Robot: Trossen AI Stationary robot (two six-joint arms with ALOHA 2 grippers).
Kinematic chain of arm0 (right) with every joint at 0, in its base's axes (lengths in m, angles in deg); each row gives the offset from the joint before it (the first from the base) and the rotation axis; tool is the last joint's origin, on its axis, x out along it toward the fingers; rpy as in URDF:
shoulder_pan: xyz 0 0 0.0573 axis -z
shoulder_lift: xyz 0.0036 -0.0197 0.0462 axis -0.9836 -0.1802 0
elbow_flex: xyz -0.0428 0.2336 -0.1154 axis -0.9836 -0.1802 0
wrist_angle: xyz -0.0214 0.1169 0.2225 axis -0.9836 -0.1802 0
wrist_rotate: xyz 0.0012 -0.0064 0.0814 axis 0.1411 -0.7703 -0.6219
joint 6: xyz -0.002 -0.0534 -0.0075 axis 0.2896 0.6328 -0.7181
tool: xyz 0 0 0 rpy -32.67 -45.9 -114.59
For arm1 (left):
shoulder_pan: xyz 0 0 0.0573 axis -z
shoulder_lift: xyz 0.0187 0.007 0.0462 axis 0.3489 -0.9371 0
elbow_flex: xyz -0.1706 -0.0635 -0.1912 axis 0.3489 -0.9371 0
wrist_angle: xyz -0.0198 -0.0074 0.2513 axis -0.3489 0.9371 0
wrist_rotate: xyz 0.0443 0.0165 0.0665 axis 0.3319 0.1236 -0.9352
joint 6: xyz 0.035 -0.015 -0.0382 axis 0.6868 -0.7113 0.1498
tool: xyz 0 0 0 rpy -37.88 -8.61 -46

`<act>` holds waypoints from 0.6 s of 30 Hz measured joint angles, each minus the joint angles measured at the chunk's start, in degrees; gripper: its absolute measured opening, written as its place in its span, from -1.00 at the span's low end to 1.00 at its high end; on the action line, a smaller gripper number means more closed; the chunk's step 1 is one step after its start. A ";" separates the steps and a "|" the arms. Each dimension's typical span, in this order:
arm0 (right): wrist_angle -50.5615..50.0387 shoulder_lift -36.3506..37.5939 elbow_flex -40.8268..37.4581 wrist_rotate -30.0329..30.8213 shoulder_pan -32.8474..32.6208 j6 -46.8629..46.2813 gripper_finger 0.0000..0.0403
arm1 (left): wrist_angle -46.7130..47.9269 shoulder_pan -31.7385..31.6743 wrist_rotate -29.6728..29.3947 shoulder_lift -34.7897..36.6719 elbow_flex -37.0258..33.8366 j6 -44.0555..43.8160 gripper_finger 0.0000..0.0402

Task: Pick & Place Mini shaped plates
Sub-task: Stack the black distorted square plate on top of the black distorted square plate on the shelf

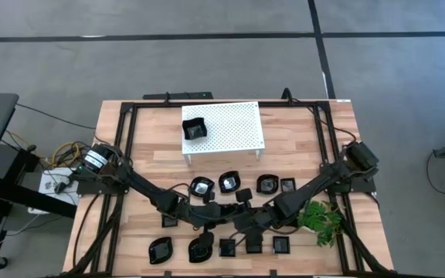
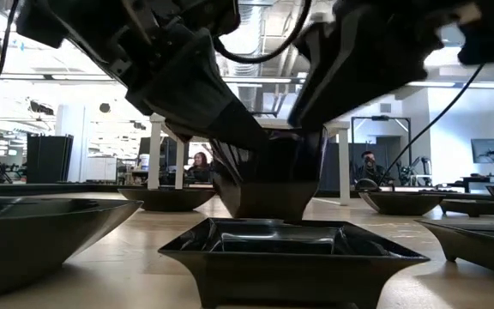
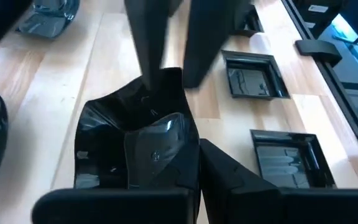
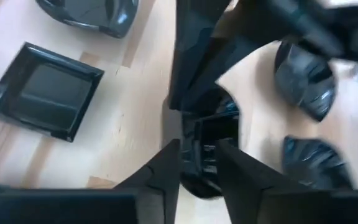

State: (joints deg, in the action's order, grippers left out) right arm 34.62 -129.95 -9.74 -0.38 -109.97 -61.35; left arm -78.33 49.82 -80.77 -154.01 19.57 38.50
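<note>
My two grippers meet over the table's middle near strip, around one small glossy black plate. My left gripper is shut on this plate. My right gripper is open. Its two fingers stand on either side of the plate's far rim, and I cannot tell whether they touch it. In the high view the left gripper and the right gripper sit tip to tip. In the low view the plate stands steeply tilted between both arms. My left gripper holds the plate by the rim nearest its wrist. One finger lies against the plate's outer side; the plate hides the other. The fingers slant down from the table's left. The plate stands steeply tilted, and a nearer plate hides its lower edge.
Several black plates lie around the grippers: a near row, a far row, and a square one just in front. Another plate sits on the white perforated rack. A green plant stands at the right.
</note>
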 joint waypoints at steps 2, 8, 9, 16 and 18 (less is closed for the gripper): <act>-2.34 1.80 1.33 0.90 -0.74 3.56 -0.45 | 0.28 1.10 -0.66 0.00 0.17 0.26 -0.97; -14.98 10.27 3.90 9.34 -3.88 5.03 -0.42 | 6.32 2.77 -5.31 3.71 5.07 9.69 -0.97; -17.54 12.26 3.90 10.03 -4.35 3.22 -0.43 | 8.66 2.81 -6.46 5.29 6.12 11.81 -0.97; -20.42 28.32 -6.74 18.30 -10.07 -5.87 -0.47 | 25.22 -0.31 -16.11 20.62 9.29 26.22 -0.97; -13.32 33.35 -14.40 22.11 -11.37 -5.17 -0.47 | 28.86 -2.52 -17.93 25.26 9.34 29.22 -0.97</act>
State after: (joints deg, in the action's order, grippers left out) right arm 21.30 -96.60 -24.14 21.73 -121.34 -66.52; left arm -49.47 47.30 -98.70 -128.75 28.91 67.72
